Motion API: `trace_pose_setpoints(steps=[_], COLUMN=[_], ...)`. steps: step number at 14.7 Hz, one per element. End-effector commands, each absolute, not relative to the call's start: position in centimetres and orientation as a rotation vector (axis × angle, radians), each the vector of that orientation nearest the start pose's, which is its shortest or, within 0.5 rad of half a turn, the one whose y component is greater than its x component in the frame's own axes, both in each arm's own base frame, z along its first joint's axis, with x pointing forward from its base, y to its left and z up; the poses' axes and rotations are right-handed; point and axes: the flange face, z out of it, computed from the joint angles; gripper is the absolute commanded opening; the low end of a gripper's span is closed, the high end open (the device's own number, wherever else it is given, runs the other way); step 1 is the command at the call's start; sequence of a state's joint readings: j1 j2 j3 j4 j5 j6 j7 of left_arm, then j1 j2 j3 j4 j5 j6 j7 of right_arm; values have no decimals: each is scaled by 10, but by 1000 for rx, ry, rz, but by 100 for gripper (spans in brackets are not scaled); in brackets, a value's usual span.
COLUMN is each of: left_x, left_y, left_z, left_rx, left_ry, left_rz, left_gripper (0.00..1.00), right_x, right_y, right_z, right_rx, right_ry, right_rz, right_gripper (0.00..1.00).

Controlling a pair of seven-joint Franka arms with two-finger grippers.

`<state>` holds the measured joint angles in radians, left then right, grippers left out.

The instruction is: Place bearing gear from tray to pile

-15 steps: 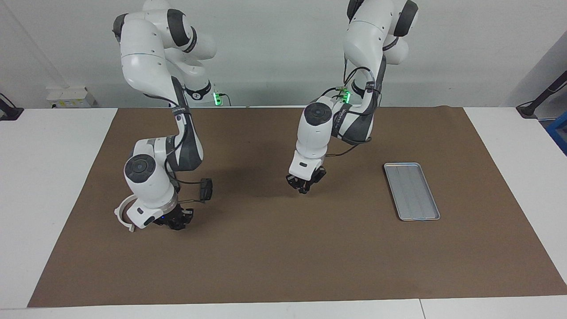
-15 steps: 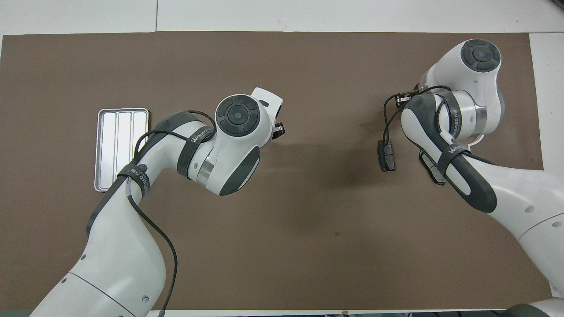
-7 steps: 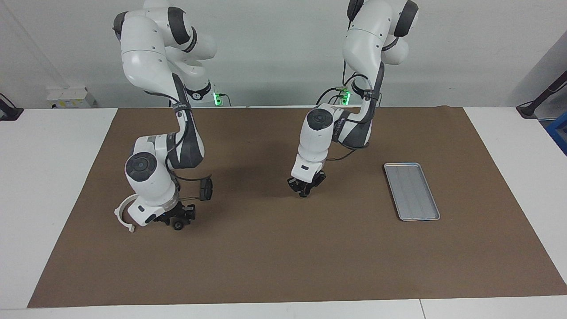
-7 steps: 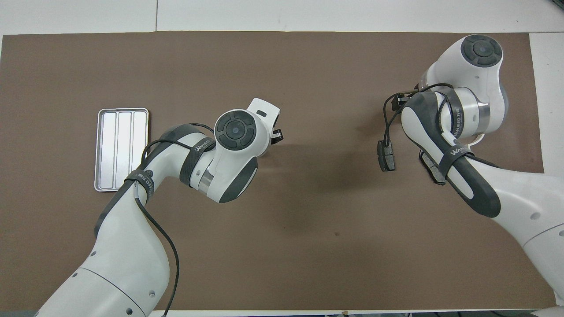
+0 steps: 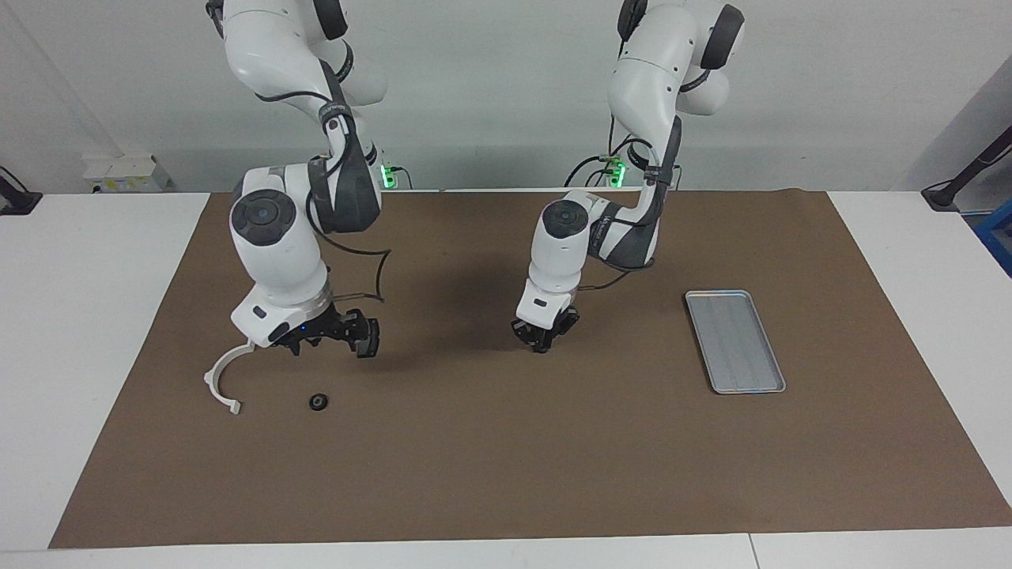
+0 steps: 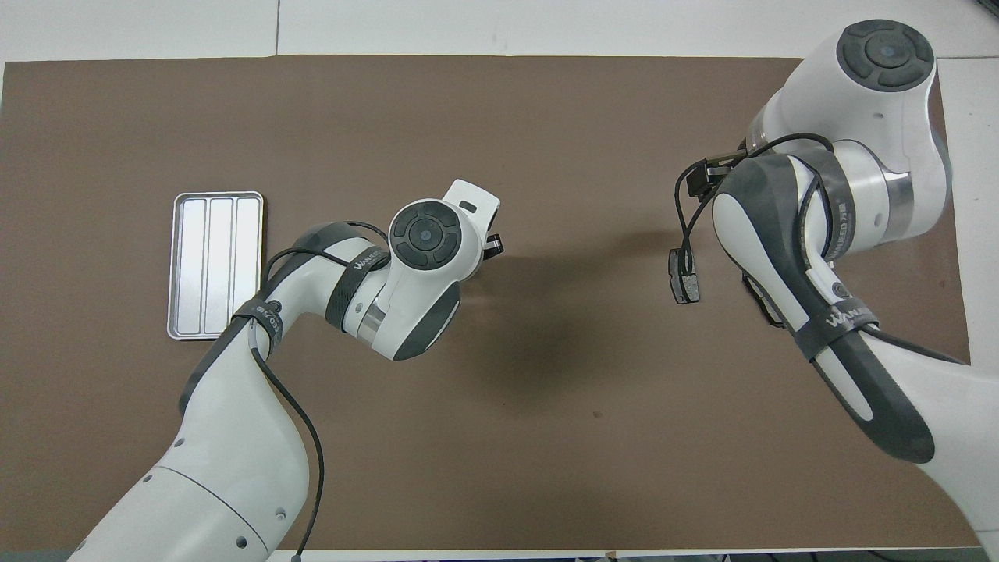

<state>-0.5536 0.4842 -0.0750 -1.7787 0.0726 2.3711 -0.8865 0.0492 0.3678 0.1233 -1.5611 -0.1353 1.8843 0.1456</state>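
Note:
The small dark round bearing gear lies free on the brown mat, beside the white half-ring bracket of the pile. It is farther from the robots than a dark brake-pad piece. My right gripper hangs open above the pile with nothing in it. The right arm hides the gear in the overhead view and partly covers a second dark pad. The silver tray lies bare at the left arm's end. My left gripper is closed on something, low over the mat's middle.
The brown mat covers most of the white table. A black cable loops from the right wrist down over the pile.
My right gripper opened, left the gear on the mat beside the bracket and rose straight up. The left gripper kept its hold and drifted only slightly.

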Motion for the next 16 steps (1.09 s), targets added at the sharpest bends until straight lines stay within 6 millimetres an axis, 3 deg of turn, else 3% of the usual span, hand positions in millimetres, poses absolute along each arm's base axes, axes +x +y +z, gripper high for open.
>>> trace_pose_setpoints(steps=[1, 2, 4, 6, 9, 12, 15, 16], left_x=[546, 549, 561, 576, 588, 610, 621, 617], left_y=[-383, -377, -362, -335, -279, -200, -79, -49], left_z=[288, 289, 314, 348, 410, 456, 518, 540], left_rx=[-3152, -3127, -3080, -3072, -3069, -3070, -3053, -3045], left_ry=[-350, -357, -362, -348, -288, -325, -293, -278], left_rz=[-182, -149, -104, -99, -111, -181, -292, -339], left_gripper=[87, 100, 100, 100, 100, 100, 100, 100], right_x=[636, 631, 623, 618, 607, 587, 582, 583], right_y=[128, 139, 165, 184, 227, 309, 364, 385], right_z=[452, 456, 460, 460, 458, 438, 408, 399], right_rx=[-3225, -3227, -3226, -3217, -3156, -3117, -3097, -3088], right_ry=[0, 49, 142, 230, 372, 524, 674, 710], right_rz=[61, 64, 57, 47, 46, 3, 13, 11], right_gripper=[100, 100, 100, 100, 100, 100, 100, 100])
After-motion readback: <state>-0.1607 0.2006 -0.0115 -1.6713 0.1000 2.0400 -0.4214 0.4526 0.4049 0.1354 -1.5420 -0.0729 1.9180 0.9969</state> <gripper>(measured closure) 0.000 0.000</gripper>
